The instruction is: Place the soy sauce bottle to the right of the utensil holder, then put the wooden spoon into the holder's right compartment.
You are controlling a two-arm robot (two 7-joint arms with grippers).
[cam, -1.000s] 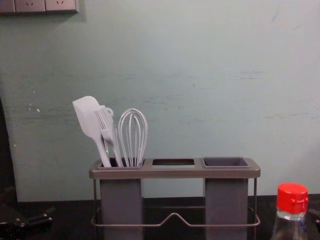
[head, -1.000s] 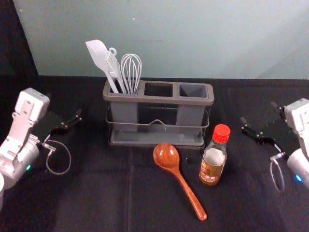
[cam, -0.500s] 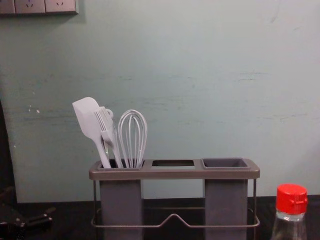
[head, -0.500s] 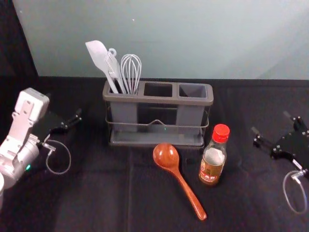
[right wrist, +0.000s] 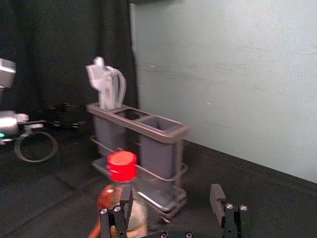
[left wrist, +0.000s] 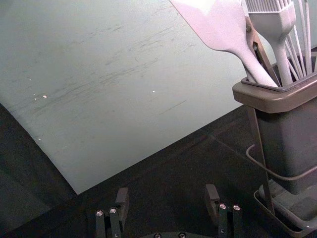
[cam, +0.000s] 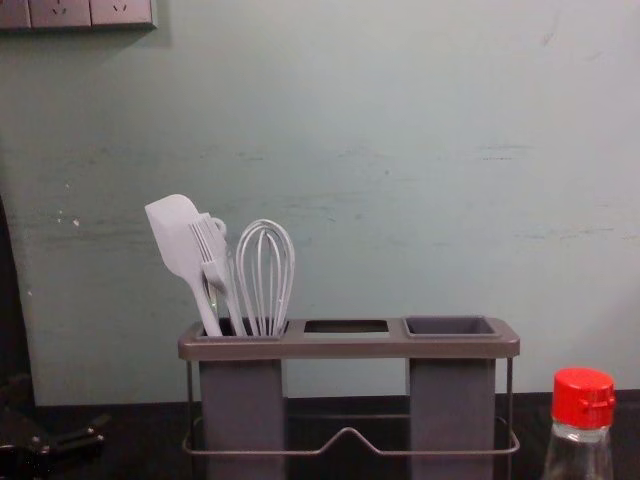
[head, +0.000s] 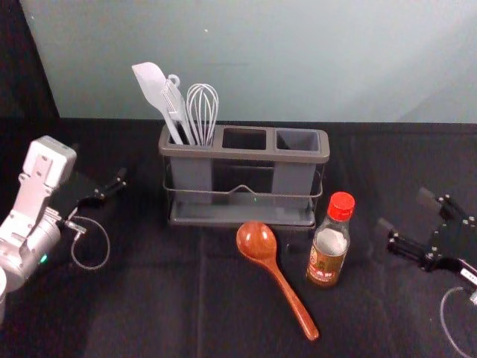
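Fingers apart, the right gripper point(head: 406, 209) is hovering right of the soy sauce bottle point(head: 326, 257), standing near the utensil holder's point(head: 246, 155) front-right corner. A sound grasp is likely needing level, centred fingers, avoiding the wooden spoon point(head: 257, 242). The left gripper point(left wrist: 167, 195) is idling leftward, spread.

Your left arm point(head: 30, 186): white casing, boxy link above rounded joint, small green light point(head: 43, 258), thin grey cable point(head: 107, 242) looped below. Your left gripper point(head: 104, 192): black, silver screws point(left wrist: 223, 206), blocky dark-grey pads point(left wrist: 122, 201). Your right gripper point(head: 405, 210): same black build, silver screws, white marking point(head: 468, 276), looped grey cable point(head: 443, 317).
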